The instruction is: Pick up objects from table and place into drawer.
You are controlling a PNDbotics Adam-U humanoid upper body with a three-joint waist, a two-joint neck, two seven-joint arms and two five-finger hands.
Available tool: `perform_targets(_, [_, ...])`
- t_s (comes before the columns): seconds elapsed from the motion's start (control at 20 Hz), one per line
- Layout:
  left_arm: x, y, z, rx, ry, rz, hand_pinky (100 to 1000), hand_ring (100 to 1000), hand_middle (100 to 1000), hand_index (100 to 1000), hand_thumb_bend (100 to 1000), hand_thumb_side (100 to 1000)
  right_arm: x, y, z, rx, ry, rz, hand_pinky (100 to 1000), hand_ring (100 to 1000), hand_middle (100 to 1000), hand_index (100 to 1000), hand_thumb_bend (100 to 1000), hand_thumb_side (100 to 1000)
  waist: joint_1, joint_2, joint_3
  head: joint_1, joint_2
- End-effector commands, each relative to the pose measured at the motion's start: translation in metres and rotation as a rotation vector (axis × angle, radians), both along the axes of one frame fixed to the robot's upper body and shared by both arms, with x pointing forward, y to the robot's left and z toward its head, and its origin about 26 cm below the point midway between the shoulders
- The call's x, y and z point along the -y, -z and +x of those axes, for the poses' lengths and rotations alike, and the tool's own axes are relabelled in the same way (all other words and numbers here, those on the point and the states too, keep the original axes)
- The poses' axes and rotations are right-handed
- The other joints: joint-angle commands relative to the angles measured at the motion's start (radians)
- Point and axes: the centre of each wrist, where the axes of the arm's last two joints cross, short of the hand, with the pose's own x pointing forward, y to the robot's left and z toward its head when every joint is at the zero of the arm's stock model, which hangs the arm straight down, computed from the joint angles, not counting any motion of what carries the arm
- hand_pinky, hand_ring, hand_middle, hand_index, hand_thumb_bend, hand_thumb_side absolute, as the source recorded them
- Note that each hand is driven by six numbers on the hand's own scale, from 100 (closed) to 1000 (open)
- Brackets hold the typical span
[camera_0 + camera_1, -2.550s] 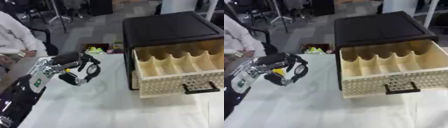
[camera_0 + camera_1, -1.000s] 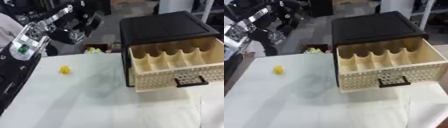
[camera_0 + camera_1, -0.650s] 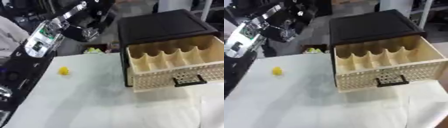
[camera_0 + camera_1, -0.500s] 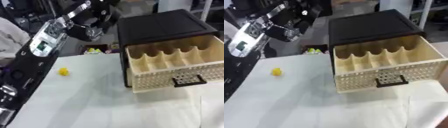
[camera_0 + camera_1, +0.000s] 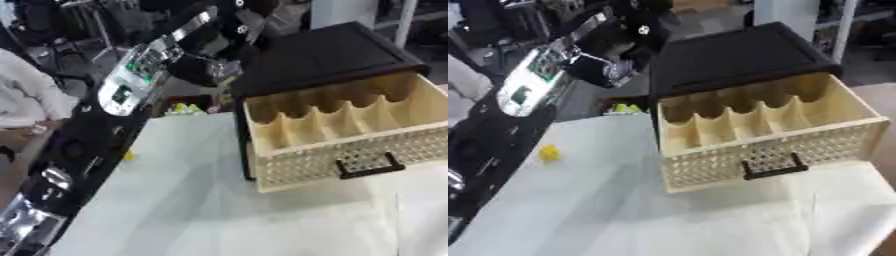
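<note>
While the drawer (image 5: 772, 135) is pulled out of the black cabinet (image 5: 737, 55), its cream compartments are seen with nothing visible in them; a perforated front and a black handle (image 5: 773, 167) face the near side. One small yellow object (image 5: 549, 152) is left on the white tabletop (image 5: 623, 210), well apart from the drawer, near the left edge; in the left eye view it is mostly hidden behind the forearm. The left hand (image 5: 206, 67) is held high above the tabletop, nearer the camera than the cabinet; whether its fingers are apart or together cannot be told. Something yellow-green (image 5: 626, 107) is seen past the far edge, left of the cabinet. No right hand is shown.
</note>
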Motion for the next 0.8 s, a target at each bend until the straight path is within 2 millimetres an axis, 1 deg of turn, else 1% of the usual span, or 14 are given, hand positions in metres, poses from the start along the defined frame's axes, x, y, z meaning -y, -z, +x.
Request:
perform_targets(0.05, [-0.002,-0.015,0.0,0.337,0.19,0.281,100,258,376,901,100,260,-0.005,-0.009,-0.005,0.037,-0.031,-0.011,379,501,469,607,868,987,-0.006,-0.013,-0.009,0.023,-0.017])
perform_targets(0.35, [-0.003,-0.008,0.006,0.313,0.181,0.271,100,256,371,899,100,272,-0.009,-0.011,-0.006,0.043,-0.054,-0.02,377,500,468,607,868,987,0.001,-0.008,-0.034,0.035,-0.022])
perform_targets(0.6, [-0.009,0.007,0.014,0.28,0.157,0.283,100,254,366,895,100,308,-0.011,-0.012,-0.006,0.047,-0.066,-0.019,378,500,468,607,868,987,0.004,-0.003,-0.044,0.029,-0.009])
perform_targets(0.8, [-0.015,0.017,0.02,0.253,0.131,0.295,100,255,367,895,100,332,-0.012,-0.013,-0.006,0.05,-0.072,-0.02,375,498,466,606,868,987,0.004,0.003,-0.052,0.029,-0.009])
